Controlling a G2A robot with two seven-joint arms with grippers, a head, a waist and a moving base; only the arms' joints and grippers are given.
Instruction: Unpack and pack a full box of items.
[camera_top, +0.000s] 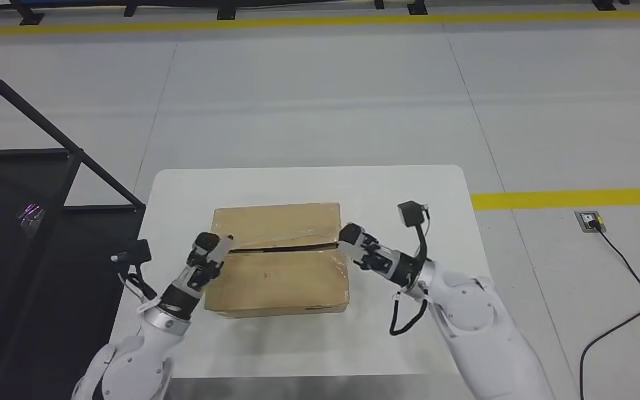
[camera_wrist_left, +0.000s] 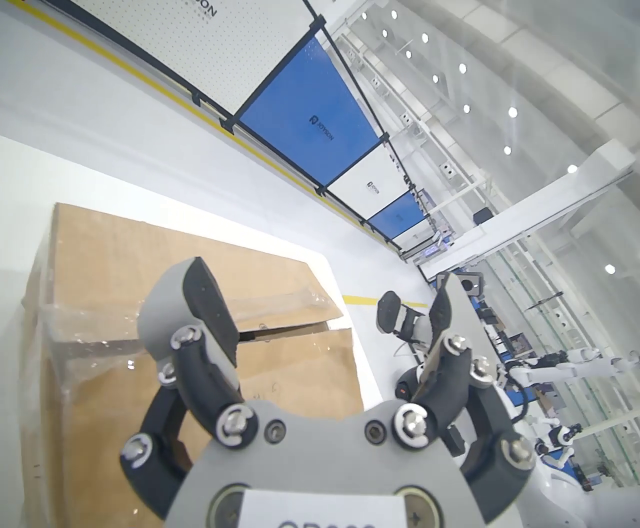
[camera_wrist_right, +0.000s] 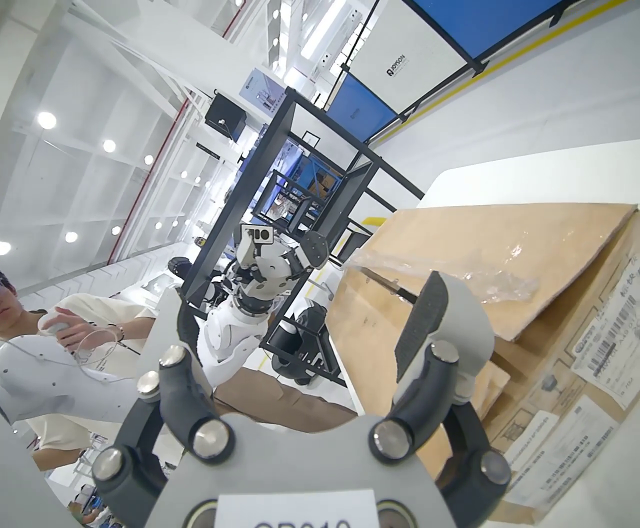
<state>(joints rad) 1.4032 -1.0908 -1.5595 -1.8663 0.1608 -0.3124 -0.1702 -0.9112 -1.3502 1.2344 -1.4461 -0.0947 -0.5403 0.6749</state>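
The box (camera_top: 280, 258) sits in the middle of the table (camera_top: 420, 190), its two top flaps down but parted along a dark seam (camera_top: 290, 246). My left gripper (camera_top: 212, 250) is at the box's left end and my right gripper (camera_top: 352, 248) at its right end; both are spread wide with nothing between their fingers.

My main worry is the loose clear tape (camera_wrist_right: 480, 280); it lies crumpled across the seam and down the end wall, so a finger aimed at a flap edge may pinch film instead of cardboard, then slip or drag the whole box. Nothing pins the box down; if one arm pushes harder than the other, I expect it to skate or turn on the smooth tabletop.

The far flap (camera_wrist_left: 165, 250) looks slightly lifted at the right end, though from the wrist views I cannot be sure how far a finger would fit under it; forcing a fingertip in there could crease or tear the cardboard. The contents are hidden; a fingertip driven too deep through the seam could strike whatever lies just beneath, and a flap pulled up fast might tilt the box rather than open it.
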